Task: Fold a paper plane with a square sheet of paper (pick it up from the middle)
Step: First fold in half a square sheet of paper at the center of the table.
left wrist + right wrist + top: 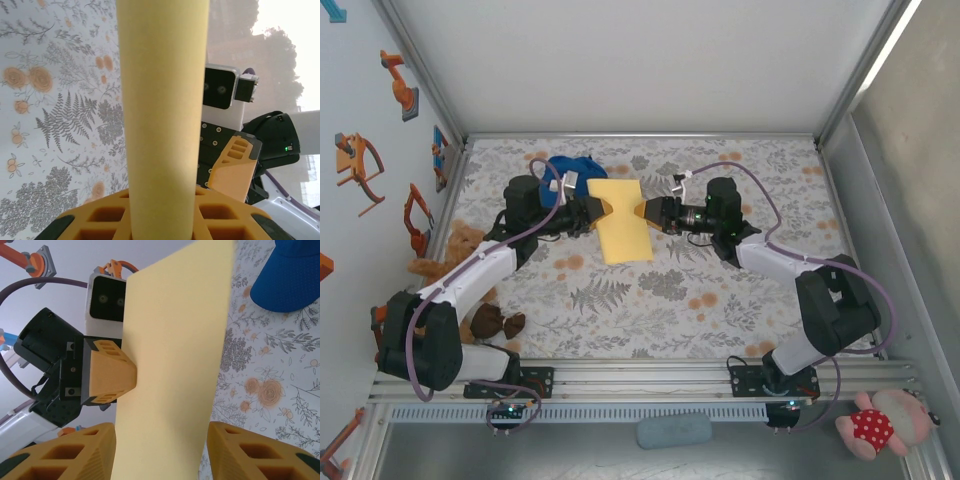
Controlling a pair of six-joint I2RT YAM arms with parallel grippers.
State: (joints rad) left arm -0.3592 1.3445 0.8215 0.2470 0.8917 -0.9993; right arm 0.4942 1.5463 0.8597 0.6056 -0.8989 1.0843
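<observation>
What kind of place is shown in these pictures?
Probably a robotics lab work cell: left arm and right arm bolted to a metal rail, white panels in an aluminium frame, a floral tablecloth.

The left arm reaches from its base to the left edge of the square sheet of paper, elbow bent; its end effector is clamped on that edge; the right arm comes in from the sheet's opposite side, forearm angled toward the right edge; its end effector faces the left one across the sheet; its fingers stand apart, one on either side of the sheet.
</observation>
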